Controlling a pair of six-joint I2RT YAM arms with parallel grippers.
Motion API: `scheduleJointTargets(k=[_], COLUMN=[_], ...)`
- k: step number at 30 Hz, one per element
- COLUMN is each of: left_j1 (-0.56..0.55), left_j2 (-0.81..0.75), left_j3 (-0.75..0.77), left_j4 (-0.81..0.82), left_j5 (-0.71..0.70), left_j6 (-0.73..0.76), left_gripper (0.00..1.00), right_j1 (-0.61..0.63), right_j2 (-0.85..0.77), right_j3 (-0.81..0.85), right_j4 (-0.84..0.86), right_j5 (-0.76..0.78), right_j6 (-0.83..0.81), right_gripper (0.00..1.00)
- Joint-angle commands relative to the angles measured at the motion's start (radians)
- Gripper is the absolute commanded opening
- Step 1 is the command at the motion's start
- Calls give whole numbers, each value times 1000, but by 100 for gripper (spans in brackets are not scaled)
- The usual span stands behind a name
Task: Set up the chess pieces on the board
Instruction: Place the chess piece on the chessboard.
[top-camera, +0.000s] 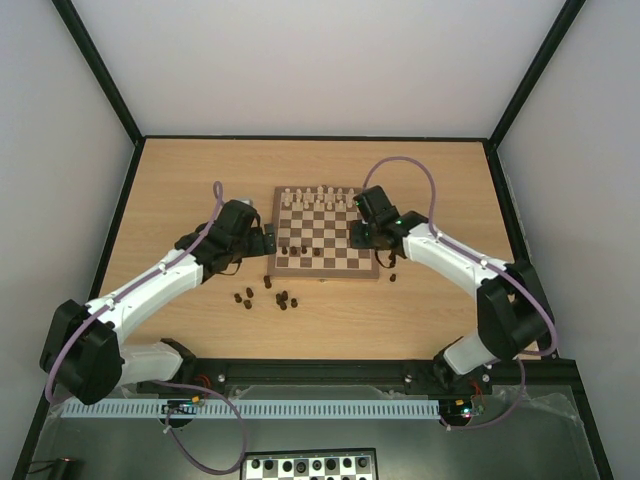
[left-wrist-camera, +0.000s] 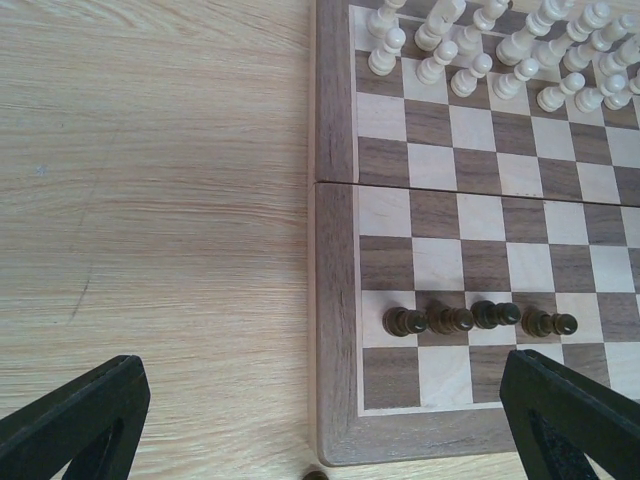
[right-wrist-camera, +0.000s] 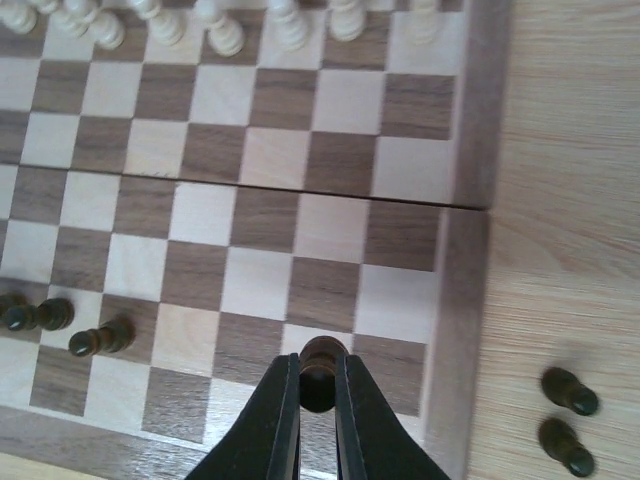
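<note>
Right wrist view: we record the right jaws clenched on one dark chessman (right-wrist-camera: 321, 362). It sits between the fingertips over the near right part of the board (right-wrist-camera: 463, 260), close to the right border. We cannot tell whether it touches the square. Two loose dark pieces (right-wrist-camera: 568, 418) lie on the bench (right-wrist-camera: 570, 150), just right of the board.

Left wrist view: the left jaws stand released and wide apart with nothing between them, over the board's near left edge. A row of four dark chessmen (left-wrist-camera: 480, 318) occupies the second near rank, just beyond them.

Top external view: a scattered dark group (top-camera: 265, 296) lies on the bench near of the board. Cream chessmen (top-camera: 318, 195) fill the far ranks.
</note>
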Motion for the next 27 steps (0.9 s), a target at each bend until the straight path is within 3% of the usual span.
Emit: scheduleJointTargets(k=[1, 27], left_j1=[2, 2], left_j2=[-5, -33], left_j3=[18, -3], left_j4=[-25, -30], left_j5=[-27, -38], left_j6=[-10, -18], left_gripper=[99, 100], right_j1=[49, 160], right_j2=[67, 262], right_j3=[49, 179], right_j4=[-66, -72], right_j5=[-47, -76], right_j6=[-33, -39], right_gripper=[1, 2])
